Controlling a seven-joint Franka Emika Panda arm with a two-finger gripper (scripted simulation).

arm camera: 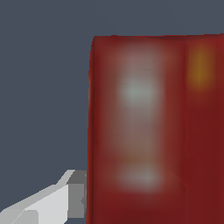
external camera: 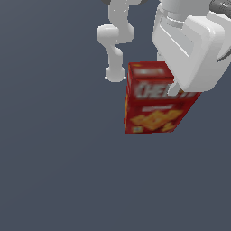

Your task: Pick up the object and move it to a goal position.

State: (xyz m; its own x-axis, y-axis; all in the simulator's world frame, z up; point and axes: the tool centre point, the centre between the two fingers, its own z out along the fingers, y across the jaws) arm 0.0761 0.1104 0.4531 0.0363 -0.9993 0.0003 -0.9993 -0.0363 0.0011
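Blurred red box (arm camera: 153,131) fills the frame — one hand finger (arm camera: 70,199) touching its edge.

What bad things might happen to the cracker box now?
1. The pincer reaches the cracker box near its top corner, so the box might tip or twist if lifted.
2. In the wrist view only one finger shows, pressed against the box's edge. The other is hidden, so the hold may be weak and the box could slip.

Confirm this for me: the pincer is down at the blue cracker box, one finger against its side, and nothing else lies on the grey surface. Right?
Not quite: the cracker box is red, not blue, as both the exterior and wrist views show. The rest holds: the pincer is at the box, with one finger against its side in the wrist view.
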